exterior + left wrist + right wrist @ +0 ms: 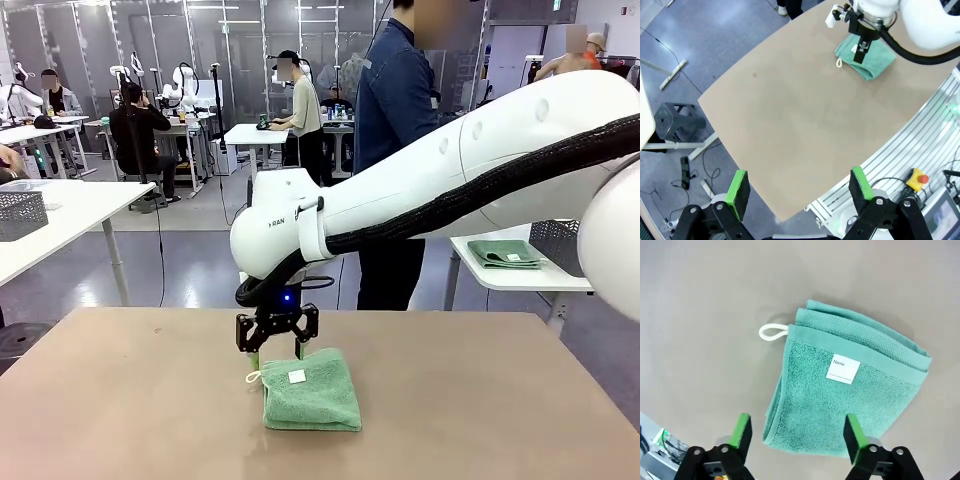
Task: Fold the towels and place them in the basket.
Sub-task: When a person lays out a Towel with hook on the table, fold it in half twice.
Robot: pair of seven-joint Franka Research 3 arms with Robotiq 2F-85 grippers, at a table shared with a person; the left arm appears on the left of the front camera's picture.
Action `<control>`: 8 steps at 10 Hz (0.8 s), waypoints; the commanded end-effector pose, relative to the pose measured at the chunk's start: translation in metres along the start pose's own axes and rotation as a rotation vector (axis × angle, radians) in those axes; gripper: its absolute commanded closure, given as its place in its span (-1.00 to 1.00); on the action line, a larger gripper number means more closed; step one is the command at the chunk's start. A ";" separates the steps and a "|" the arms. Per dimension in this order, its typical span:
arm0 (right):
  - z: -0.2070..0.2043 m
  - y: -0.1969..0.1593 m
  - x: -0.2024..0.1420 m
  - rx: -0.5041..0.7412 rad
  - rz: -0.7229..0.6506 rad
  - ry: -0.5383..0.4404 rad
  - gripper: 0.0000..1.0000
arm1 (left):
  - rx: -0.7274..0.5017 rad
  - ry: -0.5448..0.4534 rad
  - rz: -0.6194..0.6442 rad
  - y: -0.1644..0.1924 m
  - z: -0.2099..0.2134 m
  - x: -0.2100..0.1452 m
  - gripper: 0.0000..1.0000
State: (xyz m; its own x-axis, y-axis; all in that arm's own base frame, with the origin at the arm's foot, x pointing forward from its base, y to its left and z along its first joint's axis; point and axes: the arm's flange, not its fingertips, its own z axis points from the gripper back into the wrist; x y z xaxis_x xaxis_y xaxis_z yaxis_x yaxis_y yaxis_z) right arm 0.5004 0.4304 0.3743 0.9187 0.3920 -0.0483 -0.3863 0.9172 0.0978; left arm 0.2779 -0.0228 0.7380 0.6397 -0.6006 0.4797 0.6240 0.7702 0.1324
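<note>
Green pads on the right gripper [797,436] stand wide apart and hold nothing. The folded green towel [845,390] lies below them, with one pad over the cloth and the other just off its edge. From the front, this gripper hangs close above the towel's far left corner, and neither fingertip touches the cloth. The towel lies flat on the brown table [480,400] with its white label [843,369] facing up and its white loop [772,332] sticking out at one corner. The left gripper [799,186] is also spread wide and empty, well apart from the towel, above the table's edge on the robot's side

A dark wire basket [553,240] stands on a small white table [520,277], well behind the towel and to its right, just beside a second green towel [505,252] that is also folded. The right arm [480,150] cuts off most of the basket, so what it holds cannot be made out

A person [395,130] stands behind the towel at the far side, hands hidden behind the arm
</note>
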 end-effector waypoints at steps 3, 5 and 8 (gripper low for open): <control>0.000 0.000 0.000 0.000 0.000 0.000 -1.00 | 0.003 -0.006 -0.020 -0.001 -0.002 -0.003 -1.00; 0.000 0.000 0.000 0.000 0.000 0.000 -1.00 | 0.003 -0.006 -0.020 -0.001 -0.002 -0.003 -1.00; 0.000 0.000 0.000 0.000 0.000 0.000 -1.00 | 0.003 -0.006 -0.020 -0.001 -0.002 -0.003 -1.00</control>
State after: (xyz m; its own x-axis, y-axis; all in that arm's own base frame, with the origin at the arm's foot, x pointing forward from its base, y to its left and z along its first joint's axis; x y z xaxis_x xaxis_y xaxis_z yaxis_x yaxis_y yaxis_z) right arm 0.5006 0.4313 0.3741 0.9191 0.3911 -0.0487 -0.3852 0.9175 0.0996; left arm 0.2779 -0.0228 0.7380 0.6396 -0.6006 0.4797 0.6240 0.7702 0.1324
